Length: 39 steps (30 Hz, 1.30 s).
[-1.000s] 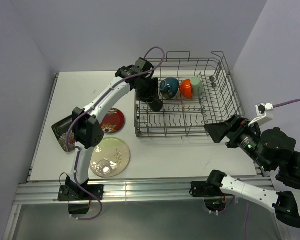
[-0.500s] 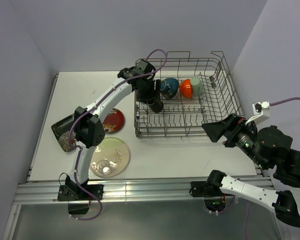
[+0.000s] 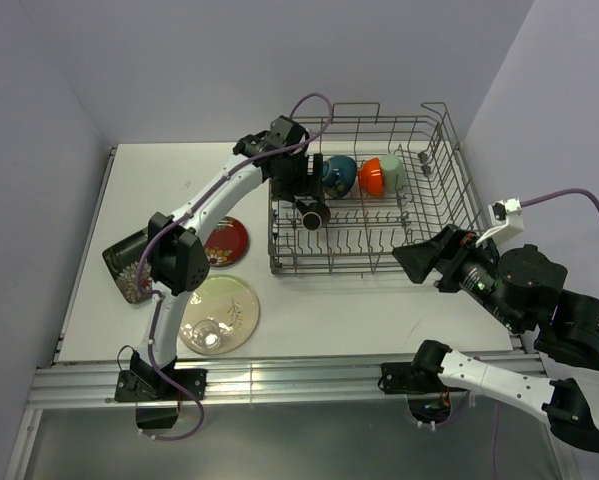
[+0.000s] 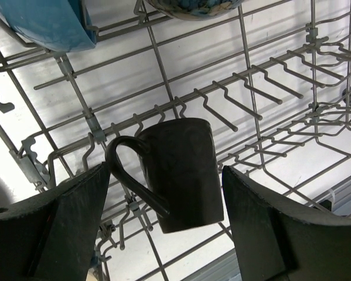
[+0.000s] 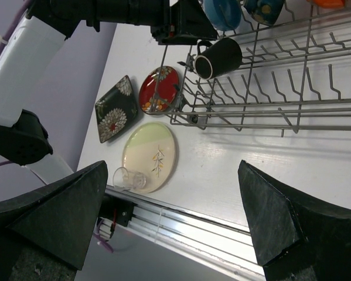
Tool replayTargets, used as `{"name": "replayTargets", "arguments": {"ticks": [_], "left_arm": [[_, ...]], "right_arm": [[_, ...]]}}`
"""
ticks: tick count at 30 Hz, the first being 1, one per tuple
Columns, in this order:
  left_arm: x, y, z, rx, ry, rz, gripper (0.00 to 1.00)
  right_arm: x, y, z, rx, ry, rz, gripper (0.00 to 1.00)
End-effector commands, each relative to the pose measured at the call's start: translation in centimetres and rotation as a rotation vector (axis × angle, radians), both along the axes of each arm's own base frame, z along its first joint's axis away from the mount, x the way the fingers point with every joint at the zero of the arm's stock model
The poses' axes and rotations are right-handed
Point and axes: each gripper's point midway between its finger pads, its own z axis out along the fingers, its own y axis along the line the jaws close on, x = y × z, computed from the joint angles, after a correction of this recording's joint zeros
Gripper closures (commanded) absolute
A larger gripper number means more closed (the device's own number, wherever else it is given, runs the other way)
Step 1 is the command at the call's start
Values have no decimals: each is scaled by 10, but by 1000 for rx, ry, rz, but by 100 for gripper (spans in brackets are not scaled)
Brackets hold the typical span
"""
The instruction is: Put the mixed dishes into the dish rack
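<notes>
On the white desk's point(image 3: 379, 310) left, a black square flowered plate point(image 3: 127, 268), a red round saucer point(image 3: 224, 242) and a cream round plate point(image 3: 231, 300) carrying a clear glass point(image 3: 207, 332) are lying. The left hand point(image 3: 297, 192) is hovering, fingers apart, over a small dark mug point(image 4: 181, 172) lying sideways in the grey wire dish rack's point(image 3: 349, 268) left part. The right hand point(image 3: 409, 262) is hanging, fingers spread, at the rack's near-right corner.
</notes>
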Motion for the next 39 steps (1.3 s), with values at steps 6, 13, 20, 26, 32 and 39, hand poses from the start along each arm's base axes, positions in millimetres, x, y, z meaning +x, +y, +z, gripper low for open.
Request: {"name": "replayTargets", "arguments": {"ticks": [6,13,20,26,32,39], "left_arm": [[2,12,42,-37,-114,54,15],[2,46,119,-91,-308,234,5],[-29,91,229,-207,-507,346,4],[-69,123,223,-196,-473,379,9],[-129,157,177,-233,-388,414,12],[-166,184,163,-236,-356,456,12]], "right_arm": [[6,8,-3,-10,-11,6,0],[27,53,-22,-160,-1,125,0],[83,123,-46,-268,63,257,26],[139,145,-77,-291,123,279,100],[174,164,-114,-339,170,314,100],[193,175,-147,-370,219,318,100]]}}
